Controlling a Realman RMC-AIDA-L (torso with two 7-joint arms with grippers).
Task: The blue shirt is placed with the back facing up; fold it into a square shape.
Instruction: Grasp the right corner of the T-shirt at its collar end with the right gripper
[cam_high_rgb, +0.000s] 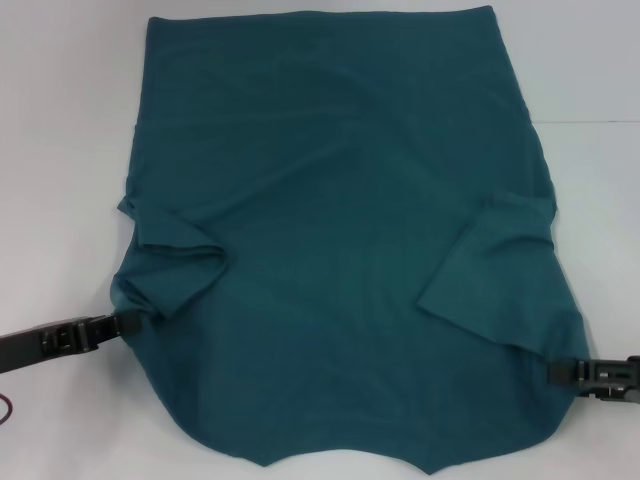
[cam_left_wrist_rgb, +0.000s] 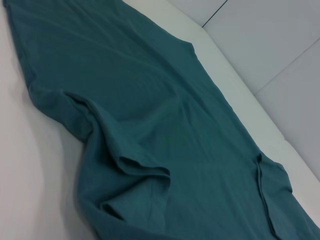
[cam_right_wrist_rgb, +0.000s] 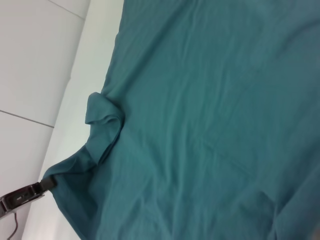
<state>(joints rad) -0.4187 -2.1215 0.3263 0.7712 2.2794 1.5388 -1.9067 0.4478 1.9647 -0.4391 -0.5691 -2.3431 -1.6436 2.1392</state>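
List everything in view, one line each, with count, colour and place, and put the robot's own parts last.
shirt: one, dark teal-blue, spread plain side up over most of the table, both sleeves folded in over the body
table: one, white, under the shirt, bare along both sides
floor: pale grey tiles, seen beyond the table edge in the wrist views
left gripper: one, black, low at the shirt's left edge beside the folded sleeve, fingers closed on the fabric
right gripper: one, black, low at the shirt's right edge, tips at the fabric edge; grip not clear
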